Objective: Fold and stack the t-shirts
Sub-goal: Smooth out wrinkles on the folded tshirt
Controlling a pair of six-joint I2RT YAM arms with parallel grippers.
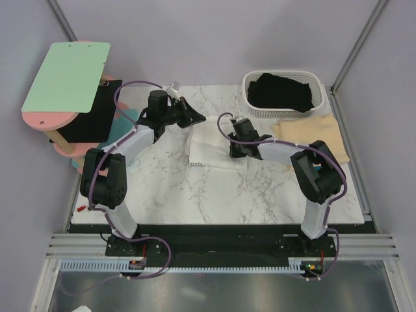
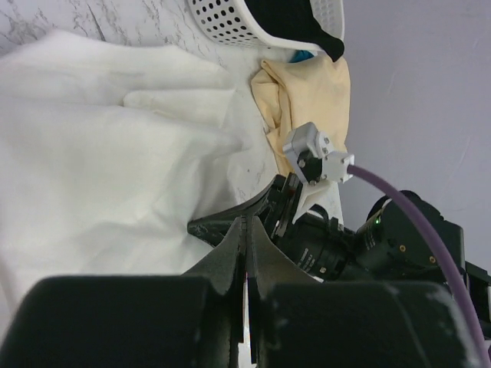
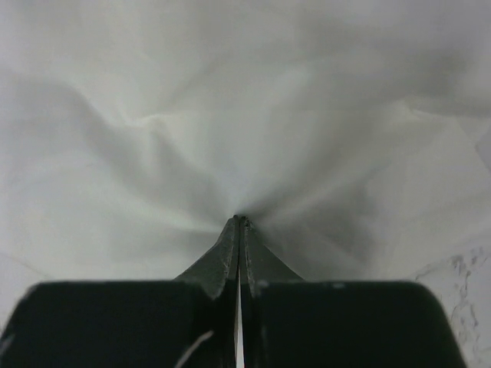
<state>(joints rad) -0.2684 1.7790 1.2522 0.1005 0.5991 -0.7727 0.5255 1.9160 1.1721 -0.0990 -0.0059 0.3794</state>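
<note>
Right fingers clamped on a pinch of the white cotton t-shirt, mid marbled tabletop | my left fingers pressed together by its far-left edge, nothing I could see between | tan cotton t-shirt lay right | black cotton t-shirt sat in white plastic lattice basket

The left arm and right arm are white tubes with chunky black joints. A purple cable loops along each one, behind the jaws. The jaws are black wedges with thin pointed tips.
</note>
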